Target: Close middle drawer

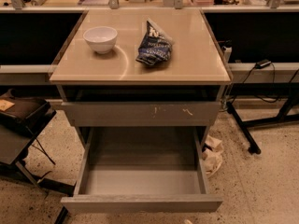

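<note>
The middle drawer (pixel 140 203) is standing pulled fully out, its plain front panel lying just beyond the gripper (pixel 187 221). Only a pale sliver of the gripper is showing at the bottom edge of the view, slightly right of the panel's centre. Whether it is spread or closed up cannot be told.

The drawer is looking like stiff sheet metal with a bare grey tray, so it is probably riding lightly on its slides and needing only a steady push. With no handle, the flat front is the place to press, near the middle so the drawer is not skewing and binding on one rail. The smooth metal may be letting a glancing contact slip.

Beyond the gripper and above the open tray, the scratched upper drawer front (pixel 140 113) is sitting nearly flush under the table (pixel 196 64), which is carrying a white bowl (pixel 100 38) and a blue snack bag (pixel 154 48). Crumpled paper (pixel 212 155) is lying by the drawer's right side and a dark stool (pixel 18 120) is standing well off to its left. Neither appears to be blocking the straight path inward.
</note>
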You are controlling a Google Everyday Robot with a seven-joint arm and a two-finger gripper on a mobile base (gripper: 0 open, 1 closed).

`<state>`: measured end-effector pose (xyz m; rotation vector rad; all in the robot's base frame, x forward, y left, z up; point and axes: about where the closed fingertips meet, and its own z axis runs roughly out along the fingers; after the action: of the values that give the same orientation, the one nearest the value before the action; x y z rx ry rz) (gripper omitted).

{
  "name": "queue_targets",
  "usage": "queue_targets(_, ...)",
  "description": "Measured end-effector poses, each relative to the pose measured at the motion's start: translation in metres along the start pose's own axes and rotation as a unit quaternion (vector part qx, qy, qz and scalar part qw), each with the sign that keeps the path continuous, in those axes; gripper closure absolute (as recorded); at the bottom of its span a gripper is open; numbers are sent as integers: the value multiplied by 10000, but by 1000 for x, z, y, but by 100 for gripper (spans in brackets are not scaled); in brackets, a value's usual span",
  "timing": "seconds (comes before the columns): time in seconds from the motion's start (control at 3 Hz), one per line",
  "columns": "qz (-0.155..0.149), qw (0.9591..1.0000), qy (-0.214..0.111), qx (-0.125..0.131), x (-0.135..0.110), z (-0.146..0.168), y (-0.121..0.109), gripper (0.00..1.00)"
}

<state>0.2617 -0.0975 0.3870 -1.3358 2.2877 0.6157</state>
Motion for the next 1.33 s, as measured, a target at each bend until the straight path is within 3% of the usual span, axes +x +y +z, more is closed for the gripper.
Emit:
queue_targets(0.33,-9,9998,116,142,-9,6,-42,0)
queue_targets(1.33,88,9998,54,149,-39,14,-107,0)
